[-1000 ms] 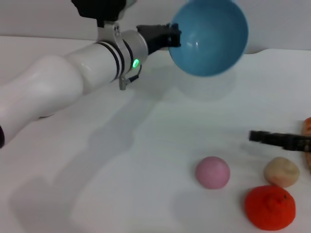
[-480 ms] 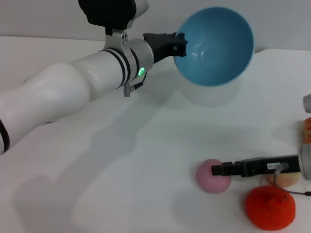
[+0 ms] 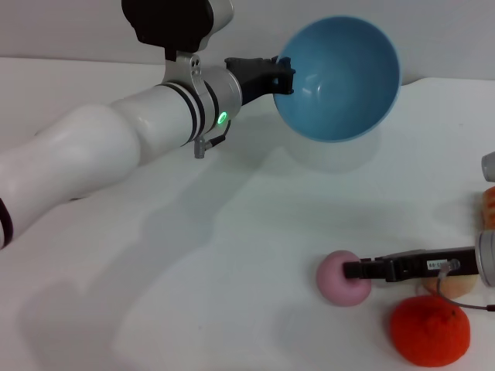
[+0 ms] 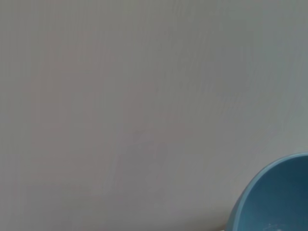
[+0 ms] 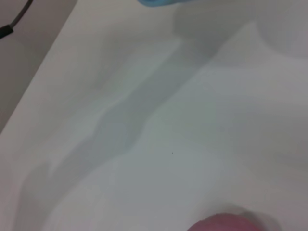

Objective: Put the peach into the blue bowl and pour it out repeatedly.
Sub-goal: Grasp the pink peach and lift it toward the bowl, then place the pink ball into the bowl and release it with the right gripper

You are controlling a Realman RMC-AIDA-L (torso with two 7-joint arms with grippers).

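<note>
The blue bowl (image 3: 340,77) hangs in the air at the back, tipped so its empty inside faces the head camera. My left gripper (image 3: 280,71) is shut on its rim from the left. A slice of the bowl (image 4: 276,202) shows in the left wrist view, and a sliver of it (image 5: 156,2) in the right wrist view. The pink peach (image 3: 337,280) lies on the white table near the front right, and its top (image 5: 224,224) shows in the right wrist view. My right gripper (image 3: 354,270) reaches in low from the right, its black tip overlapping the peach's right side.
A cream lumpy ball (image 3: 456,287) sits half hidden behind the right arm. A bumpy red-orange fruit (image 3: 429,331) lies just in front of it. Another orange thing (image 3: 489,202) peeks in at the right edge. The white table (image 3: 193,270) stretches to the left.
My right gripper has come in from the right edge, leftward and down, until it meets the peach. The left arm and the bowl have shifted slightly right and stayed tilted.
</note>
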